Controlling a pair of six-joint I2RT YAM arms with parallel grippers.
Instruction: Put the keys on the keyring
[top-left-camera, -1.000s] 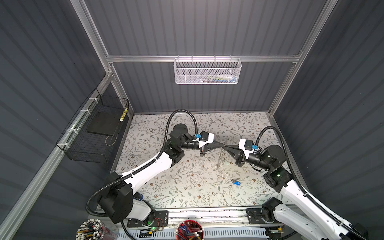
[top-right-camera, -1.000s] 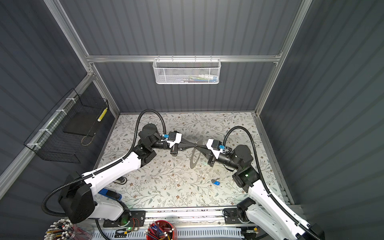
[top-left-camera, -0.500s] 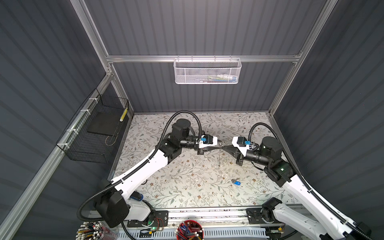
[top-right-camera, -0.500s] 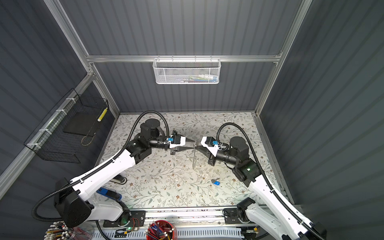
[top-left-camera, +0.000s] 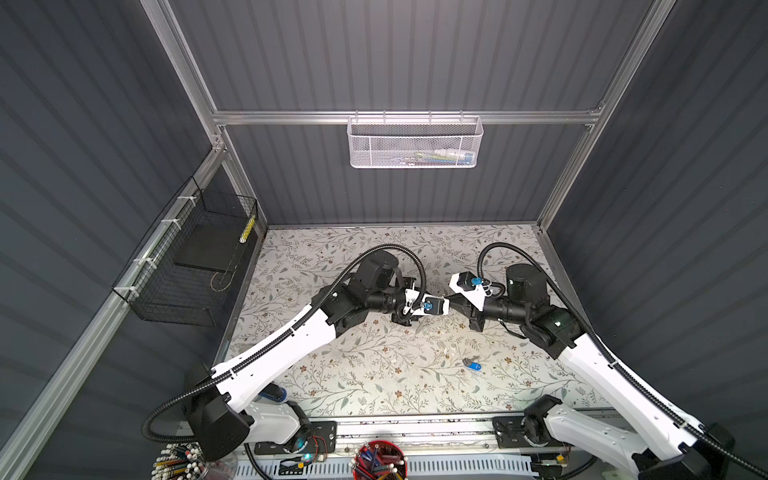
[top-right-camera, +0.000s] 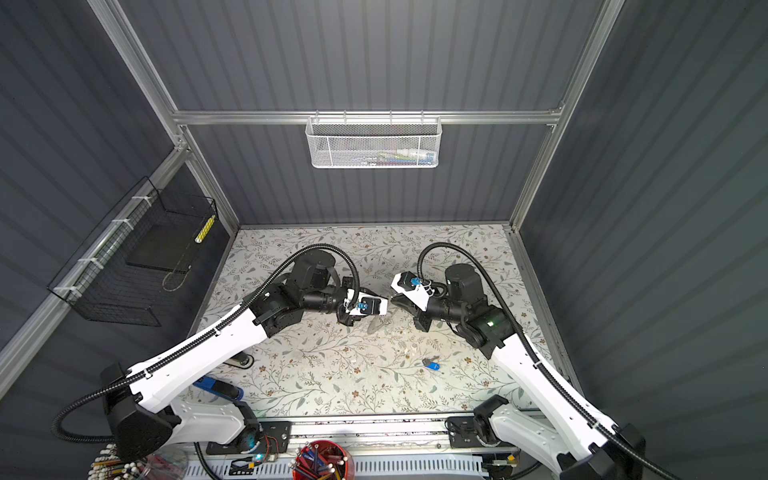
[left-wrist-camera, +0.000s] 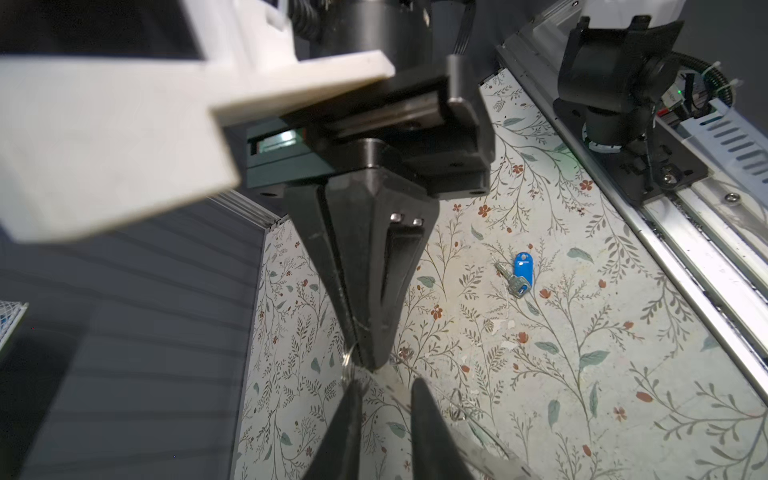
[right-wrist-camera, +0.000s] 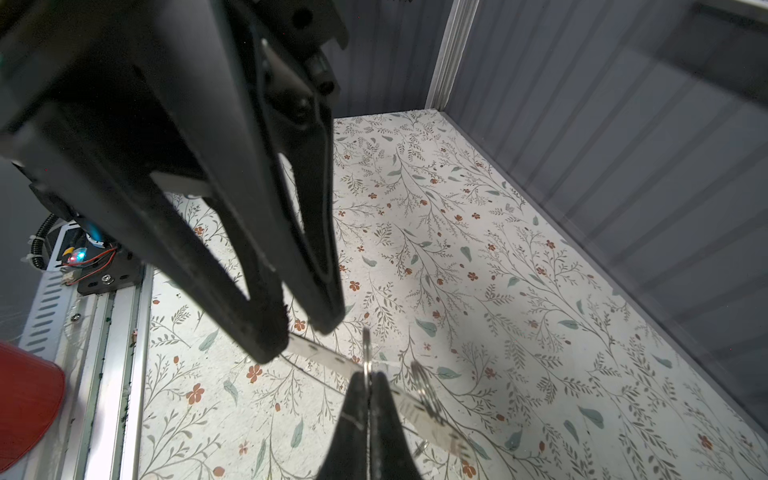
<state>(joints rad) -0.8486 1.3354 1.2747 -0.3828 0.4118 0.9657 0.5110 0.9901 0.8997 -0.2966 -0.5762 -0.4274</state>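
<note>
A thin silvery keyring (right-wrist-camera: 366, 345) is being pinched edge-on in the right claw (right-wrist-camera: 368, 376) above open floral counter (right-wrist-camera: 498, 291), the left claw (right-wrist-camera: 297, 334) being held narrowly parted and empty nearby.

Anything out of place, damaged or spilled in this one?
Only minor wear: the table cover has white chipped flecks near its middle. The blue-tagged key lies flat on it, alone. Nothing spilled.

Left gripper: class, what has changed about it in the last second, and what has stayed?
The left gripper has opened, jaws now apart beside the keyring. The right gripper stays shut on the keyring's edge, and the blue-tagged key lies unmoved on the table.
</note>
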